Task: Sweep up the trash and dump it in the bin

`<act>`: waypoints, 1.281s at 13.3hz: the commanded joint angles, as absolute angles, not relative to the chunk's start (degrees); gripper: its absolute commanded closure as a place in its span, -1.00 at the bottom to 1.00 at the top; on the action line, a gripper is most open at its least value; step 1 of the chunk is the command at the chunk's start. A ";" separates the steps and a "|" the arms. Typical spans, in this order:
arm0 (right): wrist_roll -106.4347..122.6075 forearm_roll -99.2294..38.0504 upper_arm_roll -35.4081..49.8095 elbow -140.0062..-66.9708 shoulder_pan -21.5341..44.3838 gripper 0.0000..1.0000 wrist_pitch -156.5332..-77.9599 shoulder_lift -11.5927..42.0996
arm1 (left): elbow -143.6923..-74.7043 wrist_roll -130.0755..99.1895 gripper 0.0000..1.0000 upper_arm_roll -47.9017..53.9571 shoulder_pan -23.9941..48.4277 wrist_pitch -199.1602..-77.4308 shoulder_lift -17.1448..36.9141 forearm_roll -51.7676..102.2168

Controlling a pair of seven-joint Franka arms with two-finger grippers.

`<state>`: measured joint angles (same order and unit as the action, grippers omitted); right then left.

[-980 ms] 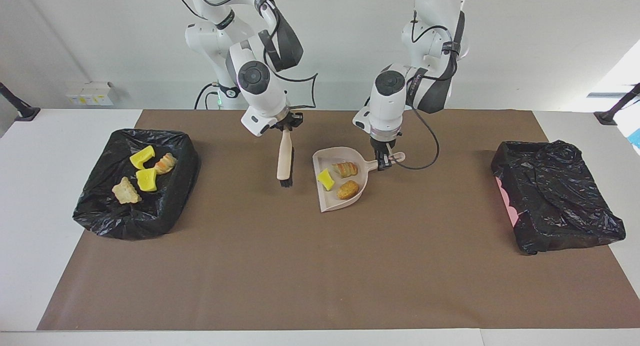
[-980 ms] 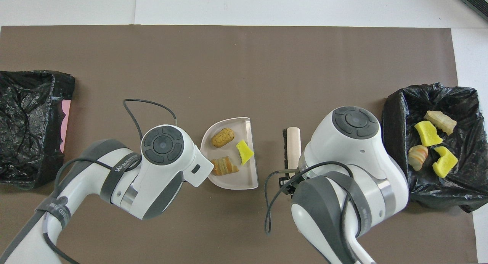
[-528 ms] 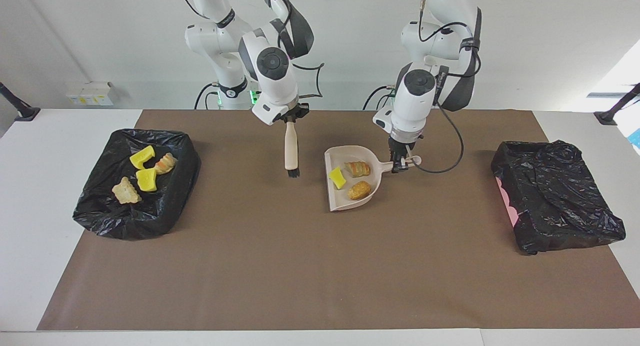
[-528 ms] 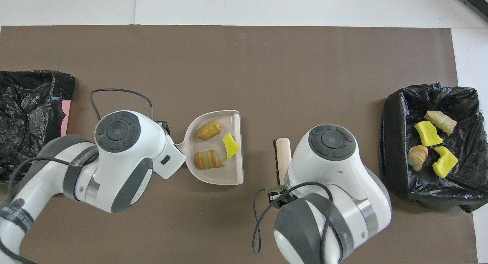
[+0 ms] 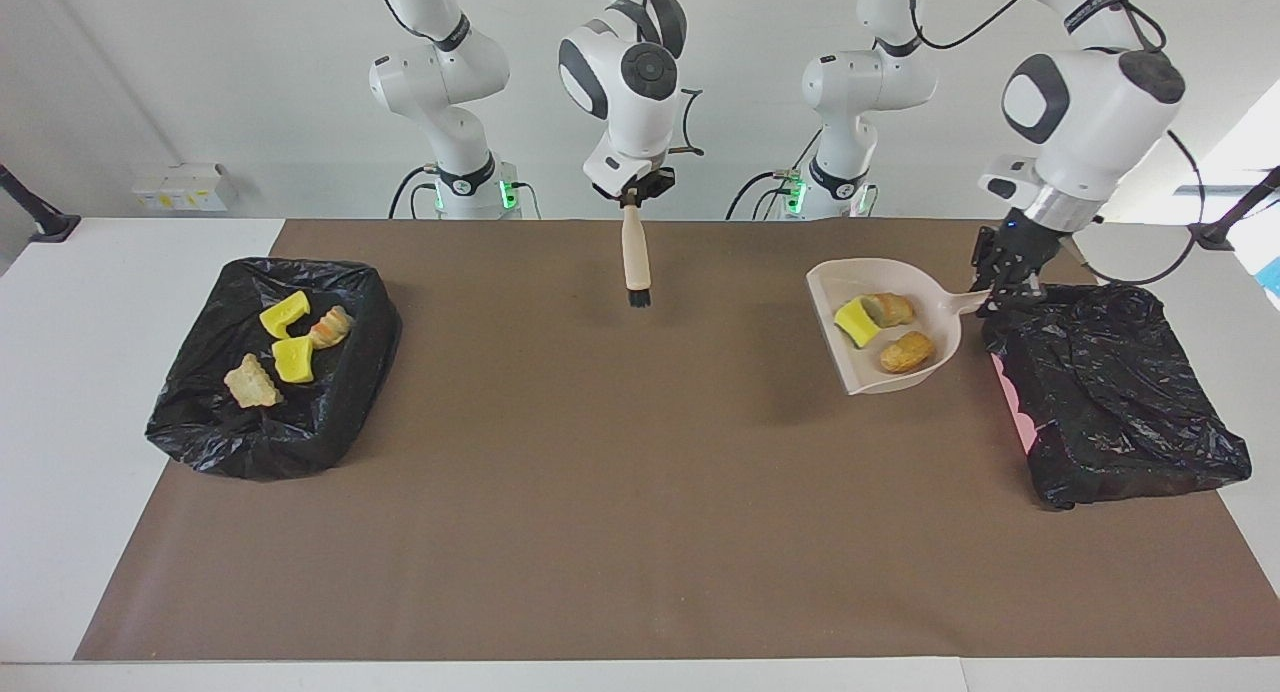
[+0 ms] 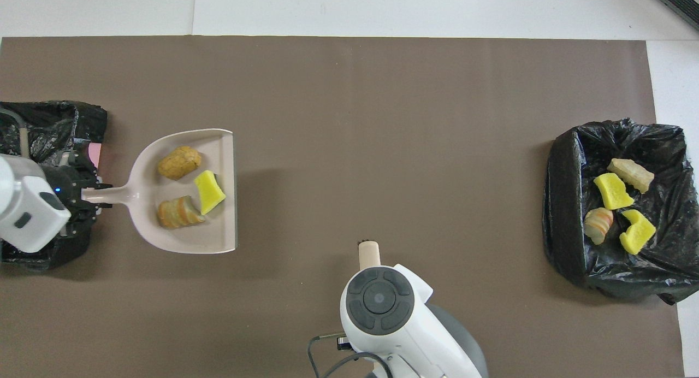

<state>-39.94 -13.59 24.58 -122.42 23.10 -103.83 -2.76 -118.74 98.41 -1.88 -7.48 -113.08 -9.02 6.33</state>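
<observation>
Left gripper (image 5: 1008, 284), right side of the facing frame, is clamped on the dustpan (image 5: 885, 324) handle. The pan hangs over the tabletop (image 5: 640, 532) just beside the covered bin (image 5: 1110, 392), mouth pointing away from it, handle axis running toward it. Three trash chunks (image 5: 880, 327) ride in the pan; four more lie in the open bin (image 5: 275, 362) at frame left. Right gripper (image 5: 632, 194), top centre, holds the brush (image 5: 634, 257) hanging bristles-down, moving back toward the robot's base.
</observation>
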 commanded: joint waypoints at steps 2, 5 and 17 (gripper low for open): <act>-44.64 -13.89 24.43 -122.61 27.59 1.00 -113.18 4.46 | -112.52 103.80 1.00 -1.14 -19.47 -109.69 -7.04 10.81; -46.93 -11.70 24.35 -122.52 29.44 1.00 -115.14 7.64 | -104.61 103.63 1.00 -1.14 -26.79 -105.30 -5.28 10.90; -44.66 -9.76 23.73 -112.43 20.32 -1.00 -100.39 3.08 | -92.28 97.31 1.00 -1.32 -23.91 -109.77 4.39 -24.85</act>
